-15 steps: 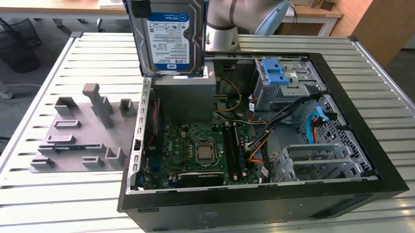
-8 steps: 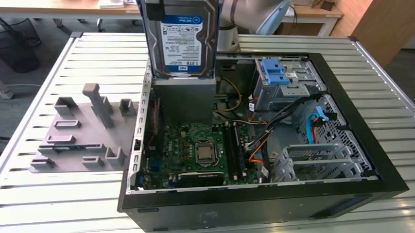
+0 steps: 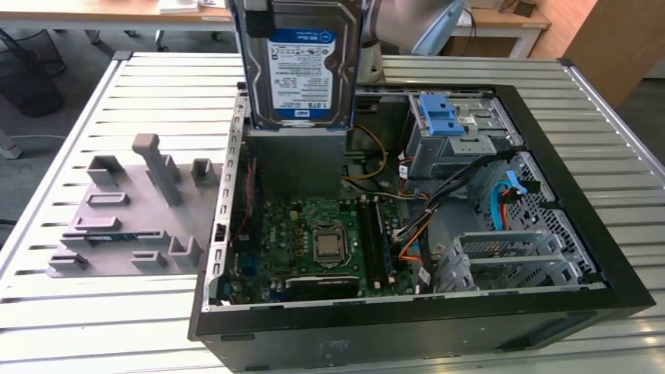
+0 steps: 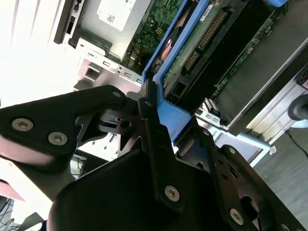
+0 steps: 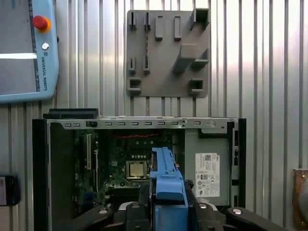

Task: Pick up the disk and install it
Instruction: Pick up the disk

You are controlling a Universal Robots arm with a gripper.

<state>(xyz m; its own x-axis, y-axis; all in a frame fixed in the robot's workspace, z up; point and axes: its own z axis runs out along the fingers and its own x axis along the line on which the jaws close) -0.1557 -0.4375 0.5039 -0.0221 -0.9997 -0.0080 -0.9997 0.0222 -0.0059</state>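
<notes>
The disk (image 3: pixel 301 70), a silver hard drive with a blue-and-white label in a blue carrier bracket, hangs upright above the far left part of the open computer case (image 3: pixel 416 315) in the exterior view. My gripper (image 4: pixel 153 113) is shut on the bracket's end, its black fingers (image 4: pixel 149 120) pressing on the blue plastic. In the first wrist view the disk (image 5: pixel 166 168) points edge-on down over the motherboard (image 5: pixel 130 159), held in the gripper (image 5: pixel 166 195). The drive's circuit-board side (image 4: pixel 202 38) shows in the second wrist view.
Inside the case are a grey drive cage with a blue latch (image 3: pixel 447 117), a second metal cage (image 3: pixel 509 257), loose cables (image 3: pixel 416 226) and a grey power supply (image 3: pixel 296 160). A grey fixture plate (image 3: pixel 124 210) lies beside the case on the slatted table. A teach pendant (image 5: pixel 24 48) lies further off.
</notes>
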